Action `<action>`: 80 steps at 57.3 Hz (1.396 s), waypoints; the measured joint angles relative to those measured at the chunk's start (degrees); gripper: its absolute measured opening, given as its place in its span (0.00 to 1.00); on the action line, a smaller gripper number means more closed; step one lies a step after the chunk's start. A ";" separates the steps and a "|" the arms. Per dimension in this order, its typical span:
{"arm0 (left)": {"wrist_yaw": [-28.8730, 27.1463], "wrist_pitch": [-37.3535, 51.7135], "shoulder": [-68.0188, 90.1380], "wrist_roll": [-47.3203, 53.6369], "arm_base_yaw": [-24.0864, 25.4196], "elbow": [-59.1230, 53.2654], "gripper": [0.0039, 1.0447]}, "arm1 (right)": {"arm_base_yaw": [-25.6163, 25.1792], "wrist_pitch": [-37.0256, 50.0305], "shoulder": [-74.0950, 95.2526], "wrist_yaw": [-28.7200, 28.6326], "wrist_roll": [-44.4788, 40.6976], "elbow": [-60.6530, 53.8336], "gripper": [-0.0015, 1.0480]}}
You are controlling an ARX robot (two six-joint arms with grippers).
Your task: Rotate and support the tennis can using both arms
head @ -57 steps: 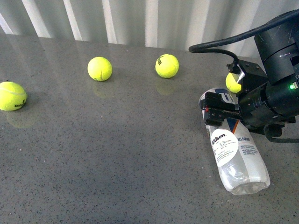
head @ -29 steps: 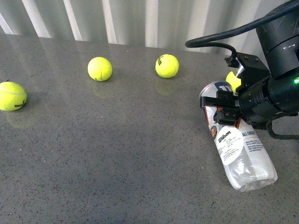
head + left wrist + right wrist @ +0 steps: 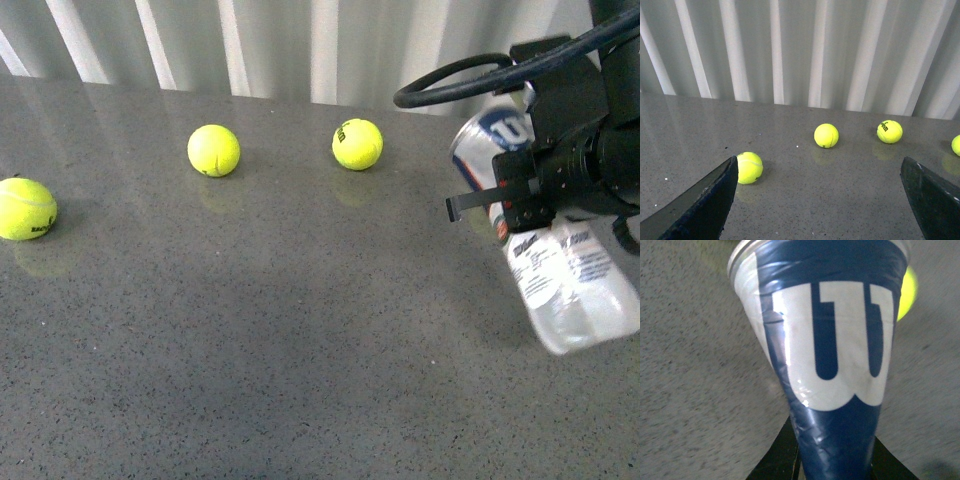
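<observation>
At far right of the front view, my right tool (image 3: 503, 203) is clamped on the tennis can (image 3: 572, 283) well below its silver rim; the can tilts, rim end high, clear end low near the frame edge. I cannot tell whether the clear end touches the desk (image 3: 250, 330), and it is too blurred to read any contents. My left tool (image 3: 817, 162) is spread wide over open desk. Four tennis balls (image 3: 213, 149) lie well apart toward the back edge, under the ribbed wall (image 3: 300, 40). The near desk gives free room.
</observation>
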 joint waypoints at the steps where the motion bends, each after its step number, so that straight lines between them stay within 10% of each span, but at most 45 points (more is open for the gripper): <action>1: 0.00 0.00 0.00 0.00 0.00 0.00 0.94 | 0.17 0.90 -0.33 0.72 -0.66 -0.26 0.13; 10: 0.00 0.00 0.00 0.00 0.00 0.00 0.94 | 2.58 17.22 -3.17 4.74 -23.32 -4.20 0.09; 24: 0.00 0.00 0.00 0.00 0.00 0.00 0.94 | 6.45 34.07 -0.15 -10.03 -65.11 -9.94 0.06; 31: 0.00 0.00 0.00 0.00 0.00 0.00 0.94 | 7.54 36.68 3.58 -13.11 -72.43 -10.01 0.06; 80: 0.00 0.00 0.00 0.00 0.00 0.00 0.94 | 13.31 31.23 26.01 -13.77 -62.05 8.76 0.06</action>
